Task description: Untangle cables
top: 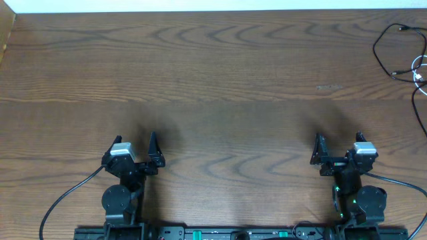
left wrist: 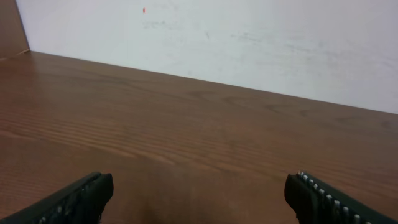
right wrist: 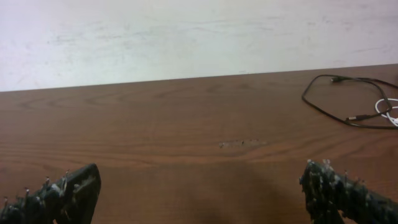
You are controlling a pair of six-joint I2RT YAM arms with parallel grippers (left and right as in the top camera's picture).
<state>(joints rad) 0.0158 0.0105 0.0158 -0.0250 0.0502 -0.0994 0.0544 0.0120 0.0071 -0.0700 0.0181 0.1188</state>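
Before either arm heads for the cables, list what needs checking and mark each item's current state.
1. Left claw open, holding nothing: ok.
2. Right claw open, holding nothing: ok.
3. Black cable located, at the far right of the table: ok.
4. White cable fully in view: not ok. It runs off the right edge in both views that show it.
5. Where the two cables cross: cannot tell. That part is small and cut off at the edge.
6. Path from the right claw to the cables free of other things: ok, only wood shows between them.
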